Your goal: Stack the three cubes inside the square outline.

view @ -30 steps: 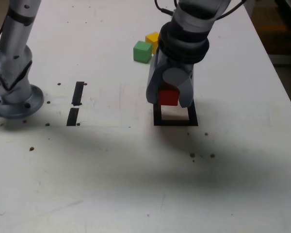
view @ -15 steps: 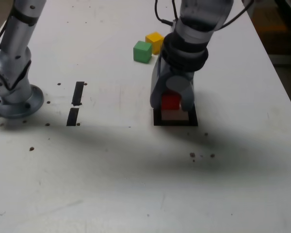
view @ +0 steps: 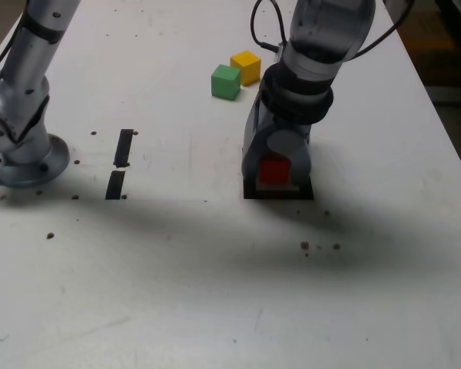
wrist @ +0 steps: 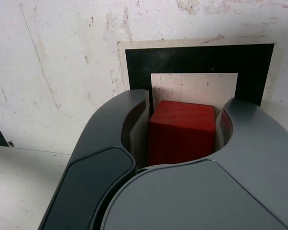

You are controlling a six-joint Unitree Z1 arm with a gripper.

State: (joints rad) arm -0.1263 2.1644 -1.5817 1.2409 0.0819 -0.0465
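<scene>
Now placing the first cube: end effector (view: 275, 171) low over the square outline (view: 250, 189), opening around the red cube (wrist: 181, 132), which sits over the white centre, apparently at or almost at the worktop (view: 215, 261). Next, probably: lift straight up, so as not to drag the cube off the frame. Green cube (view: 225, 81) and yellow cube (view: 246, 67) waiting farther back, just beside each other. Plenty of free surface around; worktop edge well apart at the exterior view's right.
</scene>
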